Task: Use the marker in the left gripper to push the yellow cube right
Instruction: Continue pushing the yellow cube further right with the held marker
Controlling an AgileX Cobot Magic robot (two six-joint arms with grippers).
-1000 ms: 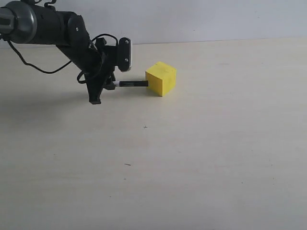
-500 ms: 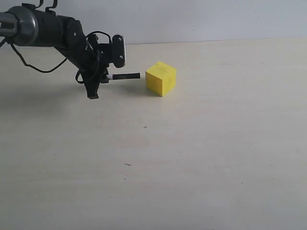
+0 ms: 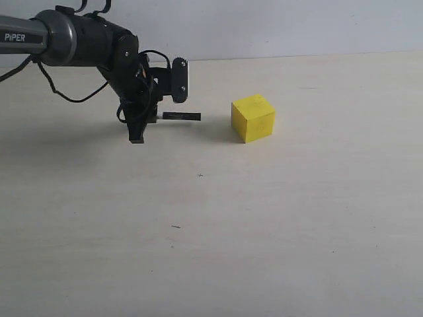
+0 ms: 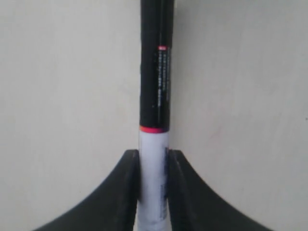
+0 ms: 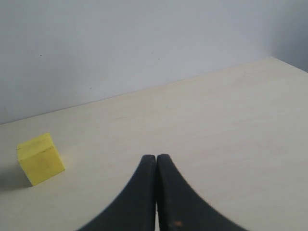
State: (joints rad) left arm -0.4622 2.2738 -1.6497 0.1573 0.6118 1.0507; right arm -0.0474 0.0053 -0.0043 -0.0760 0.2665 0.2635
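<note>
The yellow cube [image 3: 253,117] rests on the pale table, right of centre at the back. My left gripper [image 3: 149,119] is shut on the marker [image 3: 181,116], which lies level and points right at the cube. A gap of about one cube width separates the marker's black tip from the cube. In the left wrist view the black fingers [image 4: 129,183] clamp the white barrel of the marker [image 4: 155,72] just behind its red band; the cube is out of that view. My right gripper [image 5: 156,159] is shut and empty, with the yellow cube [image 5: 41,159] far off to its side.
The pale wooden table [image 3: 264,218] ends at a grey wall along the back. The left arm's grey tube [image 3: 39,36] and loose black cables hang over the back left corner. Nothing else stands on the table.
The yellow cube has shifted right and turned slightly. The marker touched it a second ago, drew back left, and now sits a little further right, apart from the cube.
</note>
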